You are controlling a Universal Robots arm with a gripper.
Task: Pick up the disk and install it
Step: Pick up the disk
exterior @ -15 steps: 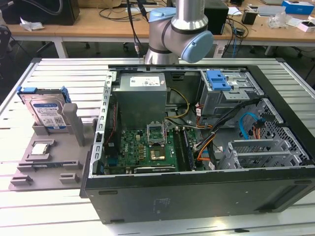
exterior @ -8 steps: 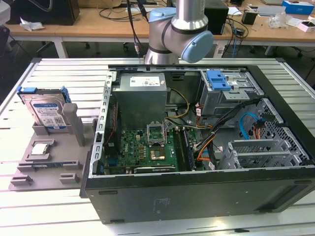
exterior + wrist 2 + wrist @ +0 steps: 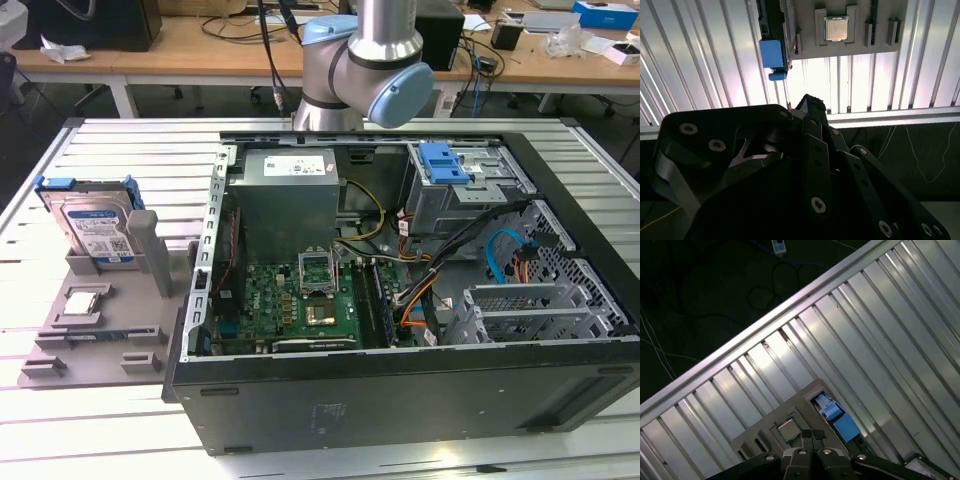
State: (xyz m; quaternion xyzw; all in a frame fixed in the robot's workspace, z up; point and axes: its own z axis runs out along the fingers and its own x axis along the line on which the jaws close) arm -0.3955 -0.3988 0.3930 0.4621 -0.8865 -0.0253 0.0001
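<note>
Jaws together (empty), disk (image 3: pixel 95 228) upright in holder (image 3: pixel 62 352)

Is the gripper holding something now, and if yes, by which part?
Nothing is held. The disk stands upright in the grey holder, apart from the gripper.

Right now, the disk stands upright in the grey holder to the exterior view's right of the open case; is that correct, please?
Not quite. The disk does stand upright in the grey holder, but it is to the exterior view's left of the open case, not its right. The exterior view shows this.
</note>
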